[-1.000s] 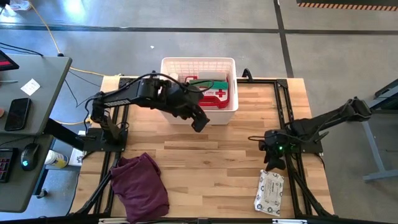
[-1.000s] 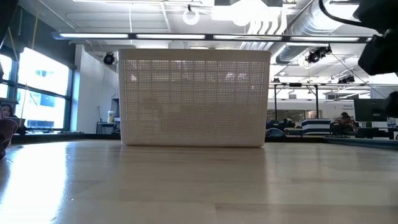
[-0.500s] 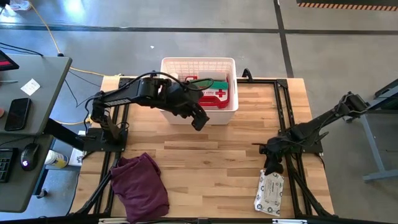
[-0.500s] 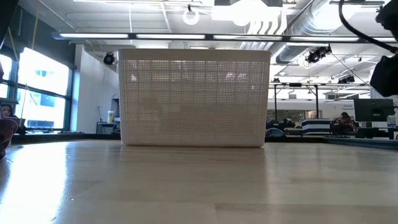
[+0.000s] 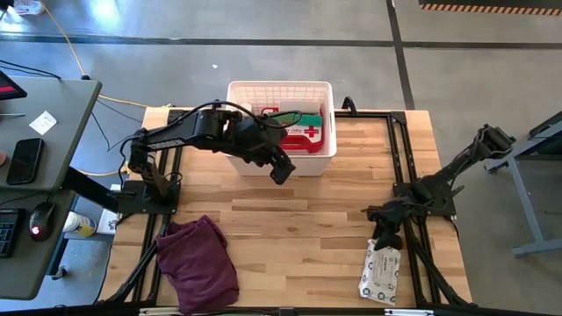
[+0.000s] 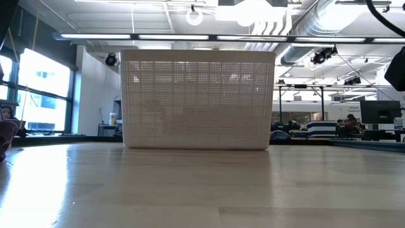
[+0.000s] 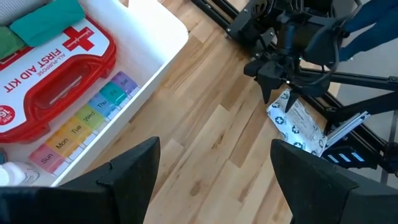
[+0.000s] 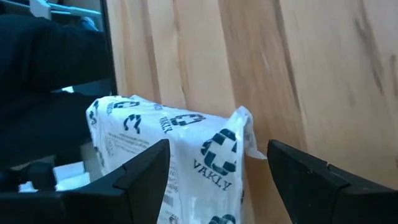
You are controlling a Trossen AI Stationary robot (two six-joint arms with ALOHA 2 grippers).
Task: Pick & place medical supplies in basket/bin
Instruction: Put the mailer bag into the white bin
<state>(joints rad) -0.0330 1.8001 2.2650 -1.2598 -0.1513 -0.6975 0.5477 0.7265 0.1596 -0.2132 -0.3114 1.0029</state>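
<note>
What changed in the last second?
Right claw moved toward the near table edge and now sits open over the wipes pack, not gripping yet. Left claw stayed open by the basket; pack, basket contents and cloth unmoved.

Place: an open-plan lab or workshop floor.
Ceiling: exposed ducts and strip lights are running overhead.
Floor: grey concrete is showing around the wooden table.
Desk: a mouse and phone are lying alongside.
</note>
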